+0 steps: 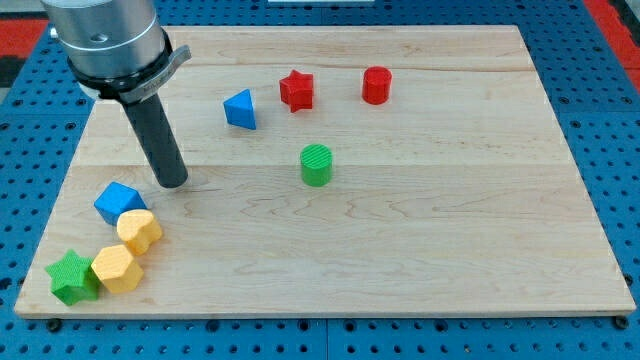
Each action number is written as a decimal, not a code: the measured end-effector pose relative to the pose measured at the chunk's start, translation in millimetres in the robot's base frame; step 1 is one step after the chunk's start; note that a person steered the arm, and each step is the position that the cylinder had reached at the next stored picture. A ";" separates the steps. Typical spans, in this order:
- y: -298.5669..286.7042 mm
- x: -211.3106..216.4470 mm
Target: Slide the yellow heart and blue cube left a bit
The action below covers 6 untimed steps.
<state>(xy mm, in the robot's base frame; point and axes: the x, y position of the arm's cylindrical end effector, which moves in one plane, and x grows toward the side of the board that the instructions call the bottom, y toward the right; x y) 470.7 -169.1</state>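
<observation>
Wood-grain worktop (420, 250) fills most of the view, with blue pegboard around it. Down from the far left comes the arm's grey housing (105, 40), ending in a straight dark rod; my tip (173, 183) rests on the worktop at the left. The tool is this bare rod, with nothing that opens or closes and nothing held. Just near and left of my tip sits the blue cube (119, 202), close by but with a sliver of wood showing between them. Touching the cube's near right side is the yellow heart (139, 231). Nearer and slightly left of the heart lies a second yellow block (115, 268), roughly hexagonal, pressed against it. A green star (72, 278) sits against that block's left side, close to the worktop's near left corner. Well apart from this cluster, toward the far middle, a blue triangular block (240, 109) stands with a red star (296, 90) to its right and a red cylinder (376, 86) further right. A green cylinder (316, 165) stands alone near the centre, nearer than the red star.
</observation>
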 end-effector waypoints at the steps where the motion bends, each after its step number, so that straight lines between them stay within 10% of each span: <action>1: -0.1 10.1; 6: 30.2 42.7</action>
<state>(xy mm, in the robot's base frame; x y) 513.5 -138.9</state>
